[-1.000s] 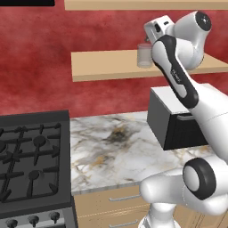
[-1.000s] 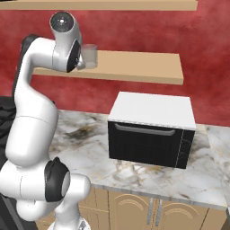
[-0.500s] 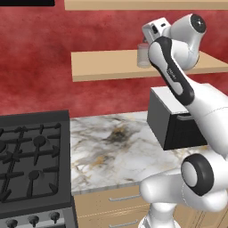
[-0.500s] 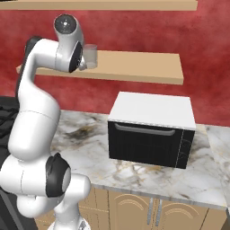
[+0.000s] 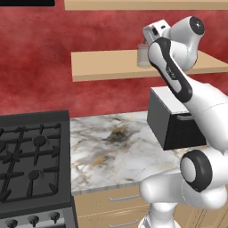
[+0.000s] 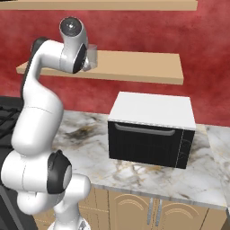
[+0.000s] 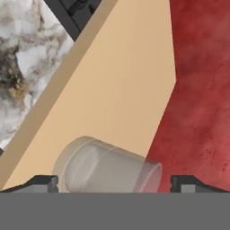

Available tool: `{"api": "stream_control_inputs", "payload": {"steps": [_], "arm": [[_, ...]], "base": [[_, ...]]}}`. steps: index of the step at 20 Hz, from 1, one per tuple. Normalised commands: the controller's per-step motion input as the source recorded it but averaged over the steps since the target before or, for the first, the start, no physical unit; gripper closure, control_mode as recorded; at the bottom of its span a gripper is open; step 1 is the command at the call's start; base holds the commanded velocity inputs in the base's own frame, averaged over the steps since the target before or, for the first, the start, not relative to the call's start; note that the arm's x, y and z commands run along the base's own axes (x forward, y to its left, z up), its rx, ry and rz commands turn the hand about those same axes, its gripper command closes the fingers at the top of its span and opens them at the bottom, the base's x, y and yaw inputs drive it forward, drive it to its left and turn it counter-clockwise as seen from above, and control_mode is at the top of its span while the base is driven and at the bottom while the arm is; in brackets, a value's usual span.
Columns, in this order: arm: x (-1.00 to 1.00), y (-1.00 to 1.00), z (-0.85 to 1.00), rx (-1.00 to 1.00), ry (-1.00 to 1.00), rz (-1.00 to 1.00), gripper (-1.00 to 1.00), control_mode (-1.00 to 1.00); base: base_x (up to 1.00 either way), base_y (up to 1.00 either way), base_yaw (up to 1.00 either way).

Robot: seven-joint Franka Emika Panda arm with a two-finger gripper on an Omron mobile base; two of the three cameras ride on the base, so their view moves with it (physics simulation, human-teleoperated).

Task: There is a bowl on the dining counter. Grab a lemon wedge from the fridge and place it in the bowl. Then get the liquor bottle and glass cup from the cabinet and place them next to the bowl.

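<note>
The arm reaches up to the cabinet (image 5: 111, 67), a light-wood shelf against the red wall, where the glass cup (image 7: 105, 167) stands on the board. The gripper (image 7: 114, 182) is spread wide with one fingertip on each side of the cup, apart from it and gripping nothing. Below, a black microwave (image 6: 150, 130) sits on the marble wall counter (image 5: 111, 151) beside a stove (image 5: 31, 164).

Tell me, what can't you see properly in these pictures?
- The glass cup: the hand view's bottom edge cuts it off; in the left base view the arm covers part of it.
- The gripper: just its open fingertips peek up in the hand view.
- The stove: cut off by the left base view's edge.
</note>
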Motion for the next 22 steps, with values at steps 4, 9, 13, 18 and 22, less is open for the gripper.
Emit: {"api": "stream_control_inputs", "payload": {"steps": [4,9,13,18,22], "arm": [[0.19,-0.14,-0.07,0.00,0.00,0.00,-1.00,-1.00],[0.18,-0.13,-0.06,0.00,0.00,0.00,-1.00,-1.00],[0.16,-0.09,-0.03,0.00,0.00,0.00,-1.00,-1.00],[0.06,-0.02,-0.02,0.00,0.00,0.00,-1.00,-1.00],[0.00,0.00,-0.02,0.00,0.00,0.00,-1.00,-1.00]], "base": [[0.00,0.00,0.00],[0.00,0.00,0.00],[0.00,0.00,0.00],[0.00,0.00,0.00],[0.00,0.00,0.00]]}}
